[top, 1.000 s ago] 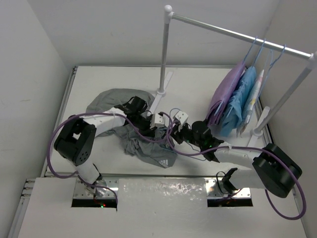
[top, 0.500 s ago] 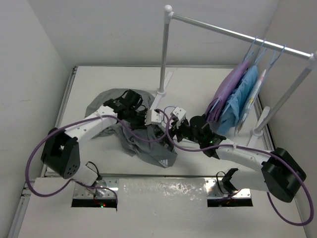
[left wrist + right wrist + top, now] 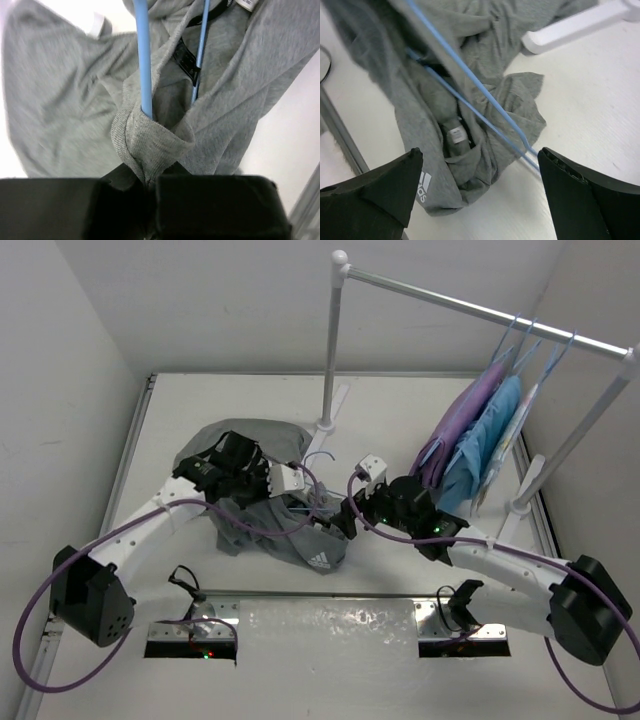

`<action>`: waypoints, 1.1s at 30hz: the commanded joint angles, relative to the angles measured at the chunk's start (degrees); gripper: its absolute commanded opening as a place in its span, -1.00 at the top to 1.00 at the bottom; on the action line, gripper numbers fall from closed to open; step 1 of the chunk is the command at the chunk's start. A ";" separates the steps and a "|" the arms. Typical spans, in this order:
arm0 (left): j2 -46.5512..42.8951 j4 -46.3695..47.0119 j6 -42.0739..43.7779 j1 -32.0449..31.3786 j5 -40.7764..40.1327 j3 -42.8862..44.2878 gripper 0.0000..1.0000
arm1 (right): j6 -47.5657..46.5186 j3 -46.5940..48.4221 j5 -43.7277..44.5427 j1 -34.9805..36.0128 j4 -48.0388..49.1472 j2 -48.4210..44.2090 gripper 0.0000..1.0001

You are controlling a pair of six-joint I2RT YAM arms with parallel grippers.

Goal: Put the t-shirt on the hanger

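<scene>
I have the left gripper (image 3: 150,182) clamped on a t-shirt (image 3: 60,100) fold at bottom centre, pinning it round the hanger (image 3: 145,60); right gripper (image 3: 477,172) is spread wide, empty.

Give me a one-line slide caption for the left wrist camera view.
Left gripper pinching a bunched fold of the grey t-shirt, the blue hanger threaded into the fabric.

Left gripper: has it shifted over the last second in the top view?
Yes. The left gripper, jaws shut on the t-shirt, has drawn left, away from the rack post.
</scene>
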 commanded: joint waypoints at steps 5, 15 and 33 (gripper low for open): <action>-7.39 9.22 -21.70 0.63 -8.79 -6.80 1.00 | 15.30 -1.01 14.21 0.48 1.14 -5.45 -0.68; -10.82 11.60 -25.49 0.72 -10.13 -10.58 1.00 | 24.01 0.65 15.17 6.54 10.71 6.92 0.18; -9.85 13.09 -25.93 0.81 -10.21 -11.02 1.00 | 28.49 5.23 19.40 8.57 21.17 33.03 0.35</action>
